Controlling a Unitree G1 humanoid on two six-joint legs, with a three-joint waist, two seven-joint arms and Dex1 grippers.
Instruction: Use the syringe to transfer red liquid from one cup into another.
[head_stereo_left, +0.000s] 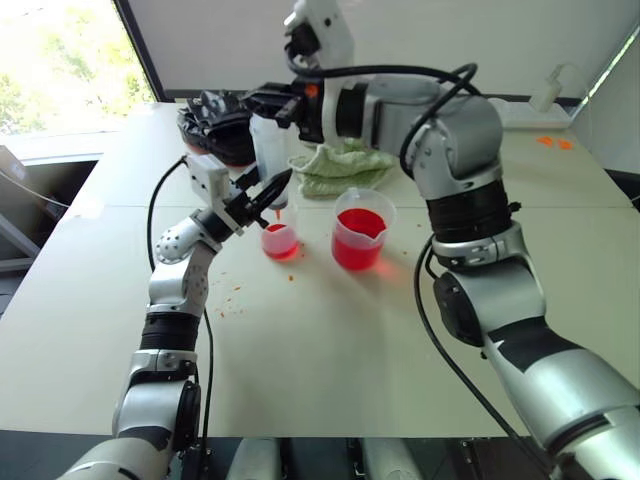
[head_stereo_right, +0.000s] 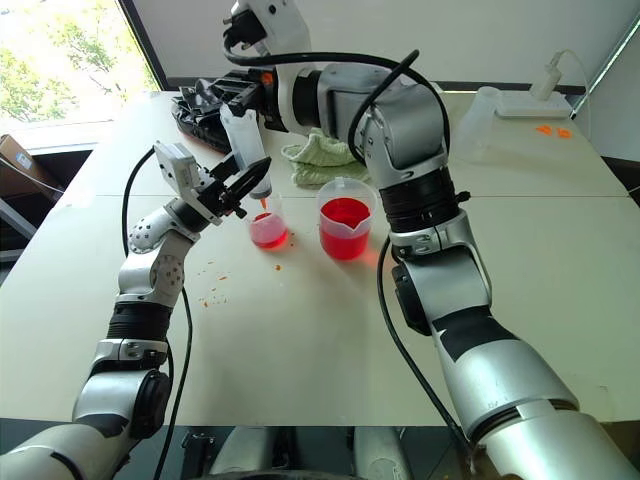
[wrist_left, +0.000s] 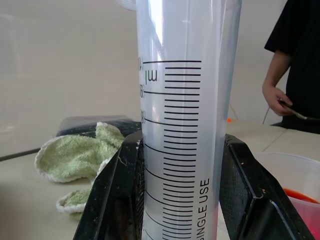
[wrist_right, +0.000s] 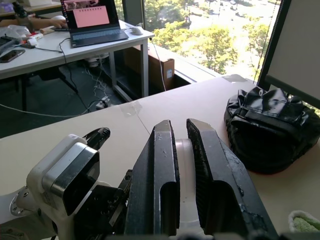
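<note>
The syringe (head_stereo_left: 268, 150) stands nearly upright, its orange tip just above the smaller cup (head_stereo_left: 281, 241), which holds a little red liquid (head_stereo_right: 268, 236). My left gripper (head_stereo_left: 266, 196) is shut on the syringe's lower barrel; the left wrist view shows the barrel (wrist_left: 185, 125) pinched between both black fingers (wrist_left: 120, 200) and clear at that height. Above it, my right gripper (wrist_right: 185, 165) is shut on the white plunger (wrist_right: 186, 192) at the syringe's top. To the right of the small cup stands the larger spouted beaker (head_stereo_left: 362, 228), about half full of red liquid.
A green cloth (head_stereo_left: 335, 168) lies just behind the cups. A black bag (head_stereo_left: 215, 125) sits at the table's back left. Red specks (head_stereo_right: 212, 285) dot the table by my left arm. A person in black (wrist_left: 297, 65) stands beyond the table.
</note>
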